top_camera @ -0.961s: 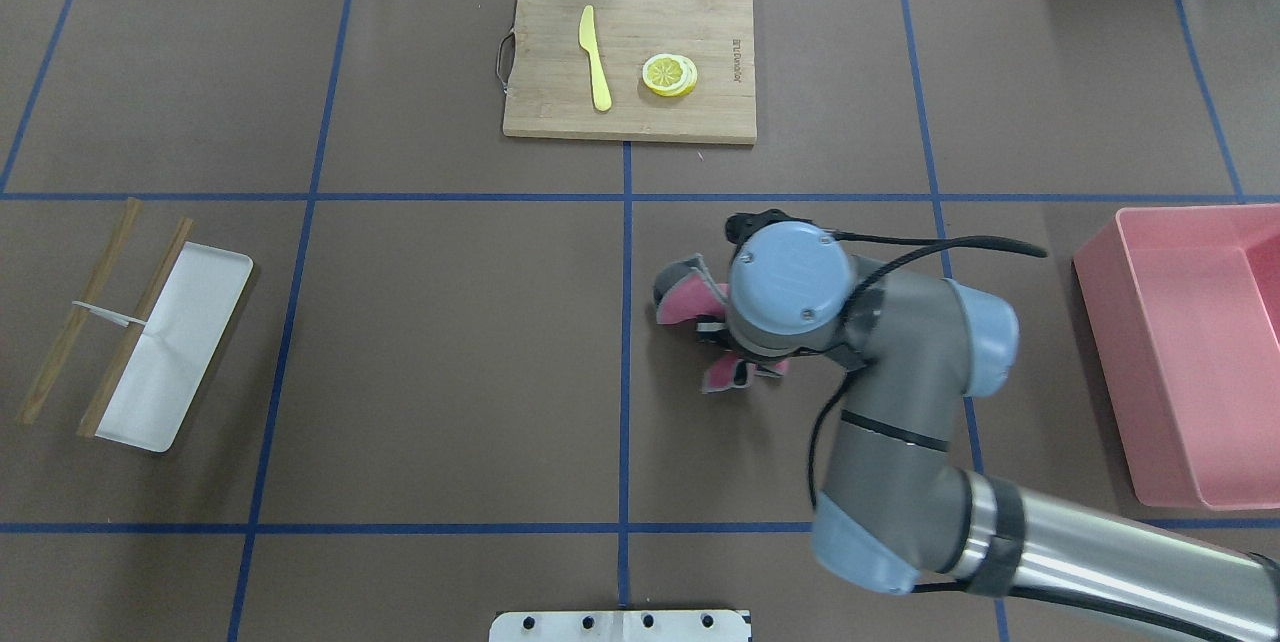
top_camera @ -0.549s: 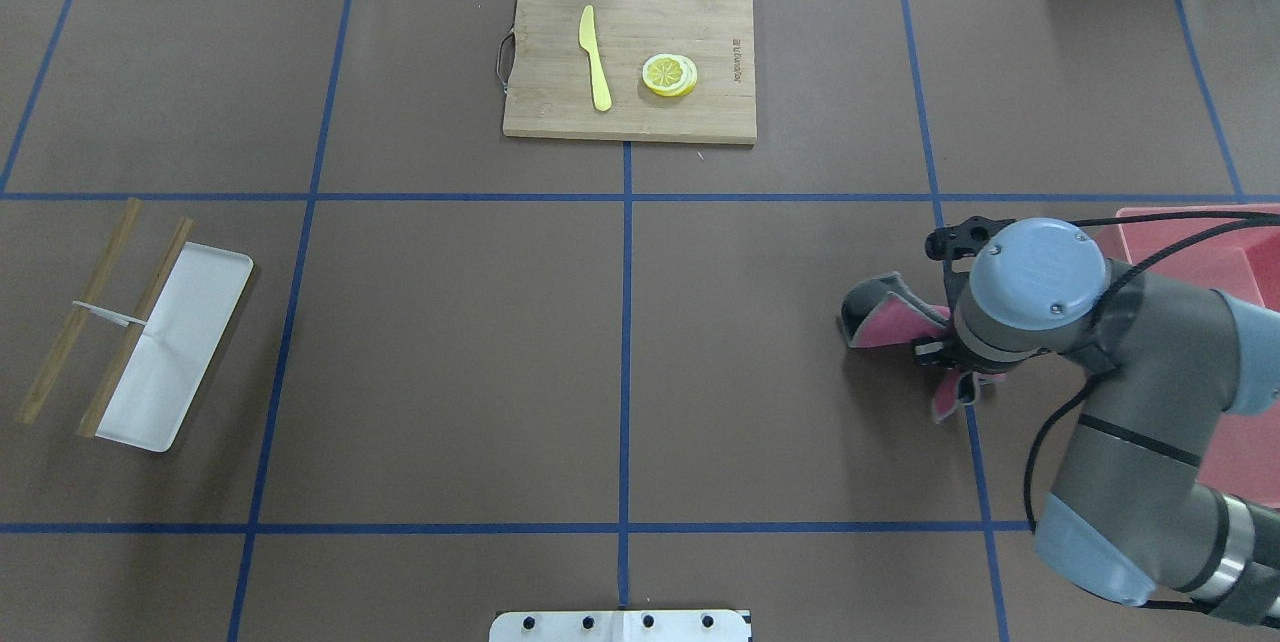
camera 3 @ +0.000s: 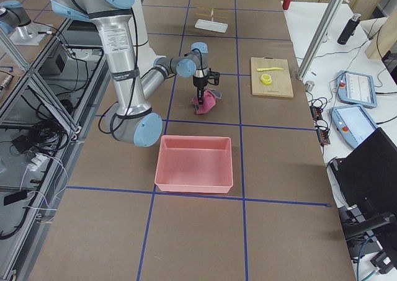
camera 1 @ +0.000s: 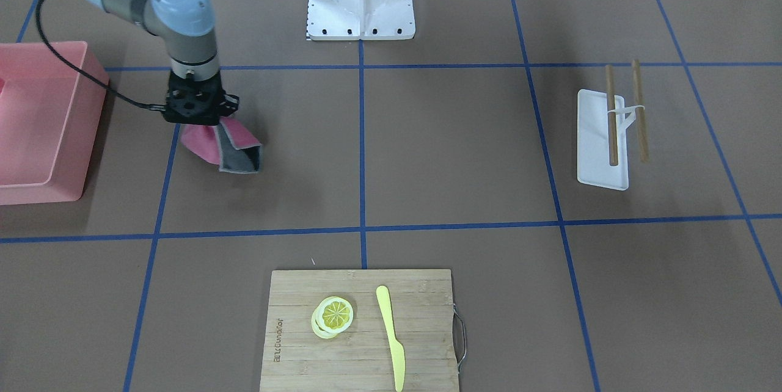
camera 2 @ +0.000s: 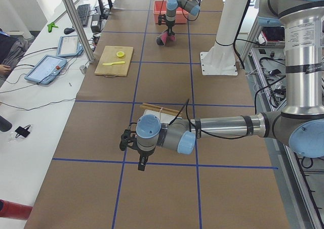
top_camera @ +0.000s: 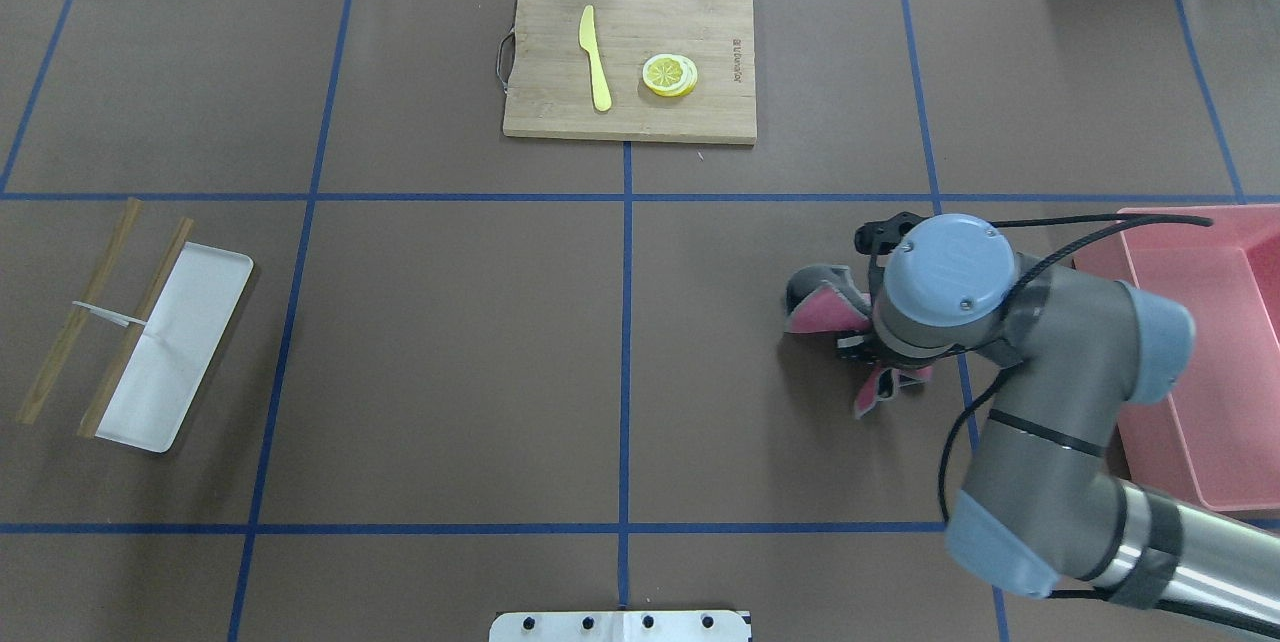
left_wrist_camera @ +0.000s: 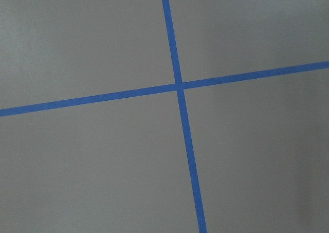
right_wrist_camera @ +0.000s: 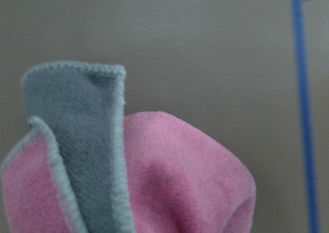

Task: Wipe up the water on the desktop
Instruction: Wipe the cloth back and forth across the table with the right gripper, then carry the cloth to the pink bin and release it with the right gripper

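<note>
The desktop (top_camera: 450, 352) is a matte brown surface with blue tape lines; I see no water on it. My right gripper (camera 1: 198, 124) points straight down and is shut on a pink and grey cloth (top_camera: 822, 307), which is pressed on the desktop right of the centre line. The cloth bulges out beside the gripper (camera 1: 231, 151) and fills the lower right wrist view (right_wrist_camera: 180, 176). My left gripper (camera 2: 141, 164) hangs over a tape crossing at the table's left end; whether it is open or shut I cannot tell. The left wrist view shows only desktop (left_wrist_camera: 92, 166).
A pink bin (top_camera: 1230, 352) stands right of the cloth. A bamboo cutting board (top_camera: 560, 112) at the far centre holds a yellow knife (top_camera: 596, 62) and lemon slices (top_camera: 670, 74). A white tray (top_camera: 180, 352) with chopsticks (top_camera: 80, 312) lies at the left.
My right arm swept the cloth to the right, towards the pink bin, and has since dragged it a little way back to the left. Nothing else moved.
</note>
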Available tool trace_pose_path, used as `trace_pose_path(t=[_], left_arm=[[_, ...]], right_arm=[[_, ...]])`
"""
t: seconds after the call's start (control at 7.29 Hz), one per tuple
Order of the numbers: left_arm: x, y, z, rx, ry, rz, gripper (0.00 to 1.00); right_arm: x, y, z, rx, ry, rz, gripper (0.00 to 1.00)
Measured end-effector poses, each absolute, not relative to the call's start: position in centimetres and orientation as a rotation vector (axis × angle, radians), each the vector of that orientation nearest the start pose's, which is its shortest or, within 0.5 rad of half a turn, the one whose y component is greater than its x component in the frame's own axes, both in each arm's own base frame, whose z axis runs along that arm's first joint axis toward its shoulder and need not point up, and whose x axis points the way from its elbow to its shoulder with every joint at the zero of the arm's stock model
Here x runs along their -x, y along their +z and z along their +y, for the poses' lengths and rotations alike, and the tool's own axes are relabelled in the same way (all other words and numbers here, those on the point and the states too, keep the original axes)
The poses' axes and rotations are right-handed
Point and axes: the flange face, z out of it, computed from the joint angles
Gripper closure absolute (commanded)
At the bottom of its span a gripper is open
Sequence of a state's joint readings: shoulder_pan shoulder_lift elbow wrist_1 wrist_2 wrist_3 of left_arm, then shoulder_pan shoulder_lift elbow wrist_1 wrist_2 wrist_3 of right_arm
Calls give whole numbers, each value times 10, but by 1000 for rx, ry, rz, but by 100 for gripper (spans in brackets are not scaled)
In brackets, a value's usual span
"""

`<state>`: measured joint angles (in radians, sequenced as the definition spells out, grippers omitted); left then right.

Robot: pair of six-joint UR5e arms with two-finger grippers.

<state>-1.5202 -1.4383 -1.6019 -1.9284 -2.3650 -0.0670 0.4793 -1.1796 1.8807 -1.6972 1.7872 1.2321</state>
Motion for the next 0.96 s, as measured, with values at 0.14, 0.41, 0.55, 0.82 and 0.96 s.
trace_pose_path(t=[0.14,0.41,0.55,0.82,0.96], left_arm=[[39,666,-451,-194,84,803,1],[40,669,-446,-183,73,805,1],[41,670,-443,-179,69,807,1],[42,670,-436,-176,65,808,1],[42,669,-435,-178,65,808,1]], right_arm=[[522,273,-372,-25,154,-679,100],[551,171,-367,-29,280,-812,100],[527,142,-373,-32,308,-859,100],[424,143,-395,-28,258,-878,100],[364,168,-406,-39,200,-869,100]])
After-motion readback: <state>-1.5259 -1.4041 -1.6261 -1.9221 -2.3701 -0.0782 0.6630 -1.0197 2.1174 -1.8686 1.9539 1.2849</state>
